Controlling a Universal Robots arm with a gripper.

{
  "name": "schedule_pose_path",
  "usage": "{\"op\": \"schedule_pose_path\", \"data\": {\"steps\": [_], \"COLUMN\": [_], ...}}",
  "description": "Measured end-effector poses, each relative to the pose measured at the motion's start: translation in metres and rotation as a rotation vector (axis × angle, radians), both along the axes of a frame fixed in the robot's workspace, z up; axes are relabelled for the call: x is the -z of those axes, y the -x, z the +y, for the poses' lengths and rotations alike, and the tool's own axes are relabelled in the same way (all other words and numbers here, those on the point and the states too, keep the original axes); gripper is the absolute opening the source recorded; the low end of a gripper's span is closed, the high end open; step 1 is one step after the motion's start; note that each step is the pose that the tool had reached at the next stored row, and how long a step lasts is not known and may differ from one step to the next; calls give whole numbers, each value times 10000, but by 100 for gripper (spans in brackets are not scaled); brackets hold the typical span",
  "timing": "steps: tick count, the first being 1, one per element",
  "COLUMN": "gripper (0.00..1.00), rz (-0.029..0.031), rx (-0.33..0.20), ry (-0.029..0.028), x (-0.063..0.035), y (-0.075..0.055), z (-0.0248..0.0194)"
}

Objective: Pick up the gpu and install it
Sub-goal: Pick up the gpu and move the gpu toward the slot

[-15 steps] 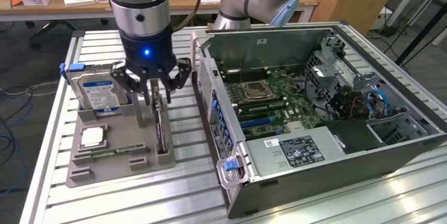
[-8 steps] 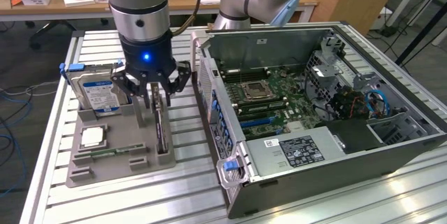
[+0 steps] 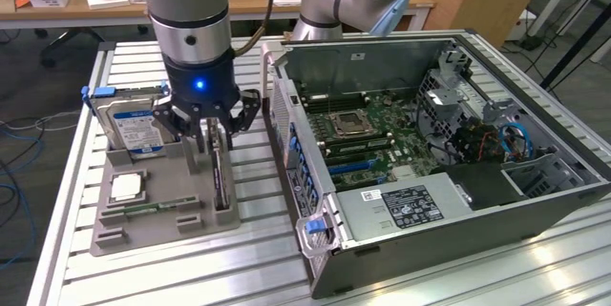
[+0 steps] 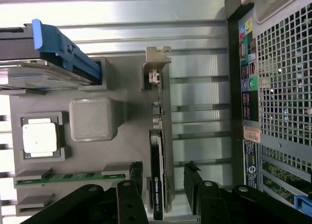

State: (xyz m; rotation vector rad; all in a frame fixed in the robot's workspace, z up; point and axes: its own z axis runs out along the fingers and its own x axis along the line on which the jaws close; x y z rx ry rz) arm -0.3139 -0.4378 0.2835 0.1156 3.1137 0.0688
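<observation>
Gpu (image 3: 222, 170) (image 4: 158, 151) stands on edge in a slot along the case-side edge of the gray holder (image 3: 162, 220) (image 4: 131, 141). The claw (image 3: 212, 131) (image 4: 164, 166) is lowered over it, its 2 fingers (image 4: 136, 185) spread, 1 on each side of the card; a gap shows on the case side. On the holder's other side sit a square chip (image 3: 126, 186) (image 4: 40, 138) and a memory stick (image 3: 153, 207) (image 4: 68, 176). A blue-labelled hard drive (image 3: 134, 124) (image 4: 44, 73) stands upright at the holder's far end. The open case (image 3: 382, 249) (image 4: 282, 87) stands just beside the holder, to the exterior view's right, motherboard (image 3: 368, 134) exposed. Both rest on the slatted metal desk (image 3: 191, 270) (image 4: 146, 14).
</observation>
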Motion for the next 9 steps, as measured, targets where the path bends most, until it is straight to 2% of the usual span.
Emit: {"op": "schedule_pose_path", "data": {"steps": [9], "gripper": [47], "rz": [1], "rx": [-14], "ry": [1], "x": [90], "y": [0], "z": [-32]}}
